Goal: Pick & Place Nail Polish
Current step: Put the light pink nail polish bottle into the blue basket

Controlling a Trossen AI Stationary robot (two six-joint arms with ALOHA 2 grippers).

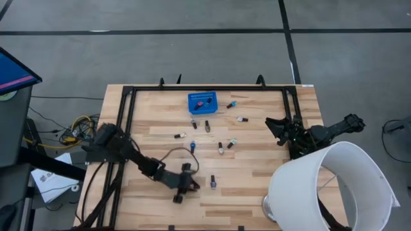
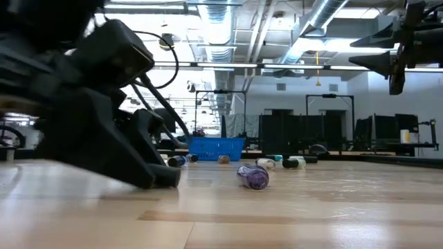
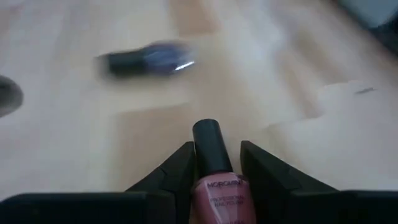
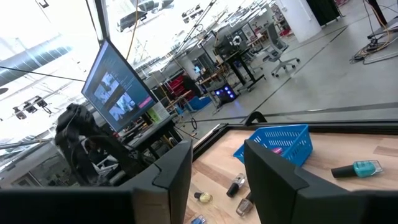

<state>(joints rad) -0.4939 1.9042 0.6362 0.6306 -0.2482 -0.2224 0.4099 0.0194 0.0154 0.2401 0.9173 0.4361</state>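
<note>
On the pale wooden bench [image 1: 257, 160], the left claw [image 3: 214, 171] grips a pink nail polish bottle [image 3: 214, 186] at the near edge, a purple bottle [image 1: 212, 183] just beside. Farther off, other bottles lie scattered before the blue basket [image 1: 202, 101]. The right claw [image 4: 217, 174] hangs empty, fingers parted, above the bench's right side; an industrial hall lies beyond.

pink nail polish bottle [image 3: 216, 198], label reading "MORGAN", "PROFESSIONAL NAIL" beneath, rest illegible

Robotics lab: exposed ducts [image 2: 325, 17], workstations [image 4: 233, 65]
</note>
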